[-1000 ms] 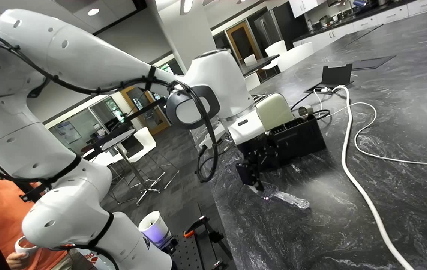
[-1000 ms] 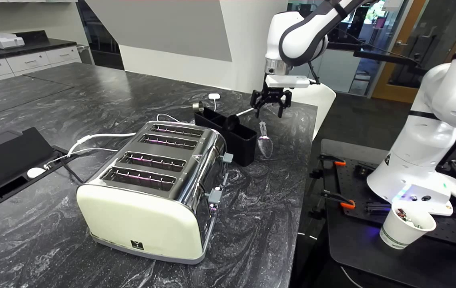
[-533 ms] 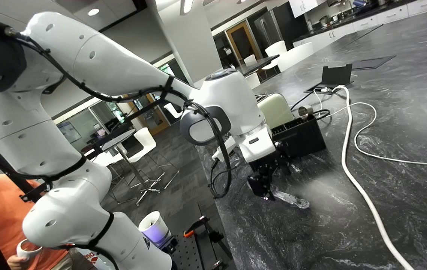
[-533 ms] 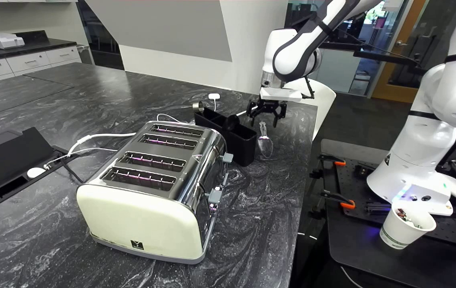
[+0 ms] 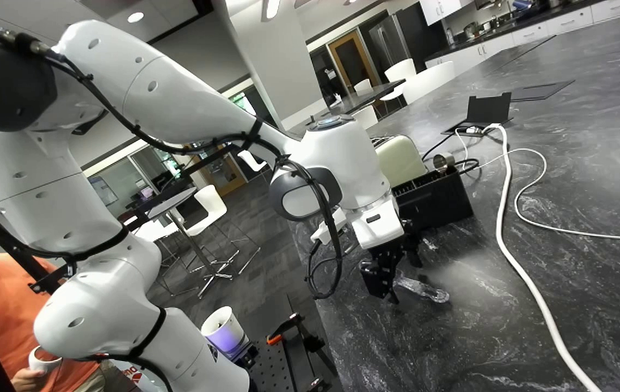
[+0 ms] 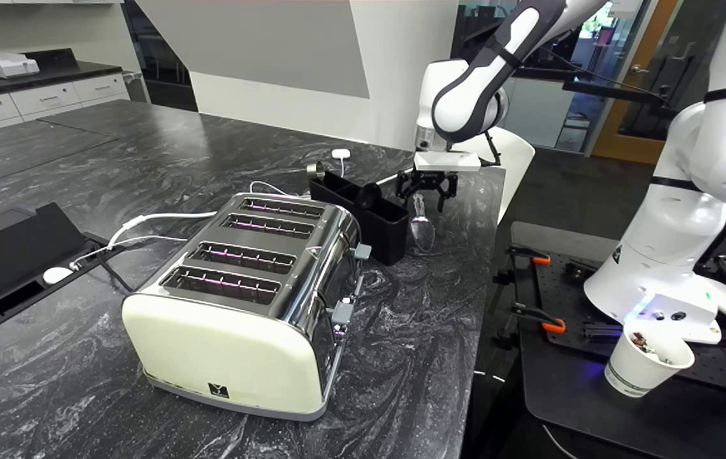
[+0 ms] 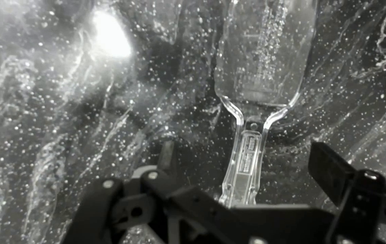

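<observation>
The gripper (image 7: 242,143) hangs over a see-through scoop (image 7: 262,81).
Its jaws are spread wide, holding nothing. The scoop lies on the dark counter (image 6: 426,331), near the black bin (image 6: 389,231). It looks slick (like smooth plastic), so a crooked pinch could make it slide away. The gripper could poke the counter by coming too low, or bump the bin by swinging sideways.
</observation>
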`<control>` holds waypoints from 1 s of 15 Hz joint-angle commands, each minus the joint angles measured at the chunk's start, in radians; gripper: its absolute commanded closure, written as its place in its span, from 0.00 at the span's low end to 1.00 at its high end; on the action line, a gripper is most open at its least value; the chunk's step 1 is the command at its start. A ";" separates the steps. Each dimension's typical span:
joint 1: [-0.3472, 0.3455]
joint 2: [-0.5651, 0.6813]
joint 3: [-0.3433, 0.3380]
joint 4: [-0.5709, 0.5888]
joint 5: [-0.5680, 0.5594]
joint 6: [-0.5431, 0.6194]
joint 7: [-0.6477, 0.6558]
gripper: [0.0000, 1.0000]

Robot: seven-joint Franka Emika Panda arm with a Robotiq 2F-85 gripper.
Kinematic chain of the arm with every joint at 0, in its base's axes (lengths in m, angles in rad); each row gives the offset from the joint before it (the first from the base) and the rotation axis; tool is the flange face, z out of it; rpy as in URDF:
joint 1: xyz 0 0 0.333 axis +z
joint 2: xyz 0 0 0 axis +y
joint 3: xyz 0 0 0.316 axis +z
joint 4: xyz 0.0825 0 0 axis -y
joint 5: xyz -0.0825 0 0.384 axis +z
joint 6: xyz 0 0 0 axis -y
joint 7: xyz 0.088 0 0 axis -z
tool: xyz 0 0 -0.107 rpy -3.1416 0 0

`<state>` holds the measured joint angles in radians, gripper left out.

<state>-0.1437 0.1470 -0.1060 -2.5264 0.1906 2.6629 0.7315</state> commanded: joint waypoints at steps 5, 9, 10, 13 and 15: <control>0.041 0.024 -0.022 0.005 0.000 0.029 0.018 0.43; 0.049 0.016 -0.031 0.008 -0.010 0.030 0.027 0.71; 0.052 0.010 -0.033 0.007 -0.017 0.027 0.032 0.80; 0.061 -0.018 -0.045 0.002 -0.057 -0.003 0.058 0.98; 0.065 -0.055 -0.050 0.001 -0.090 -0.044 0.075 0.94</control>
<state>-0.1022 0.1405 -0.1341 -2.5219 0.1465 2.6625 0.7575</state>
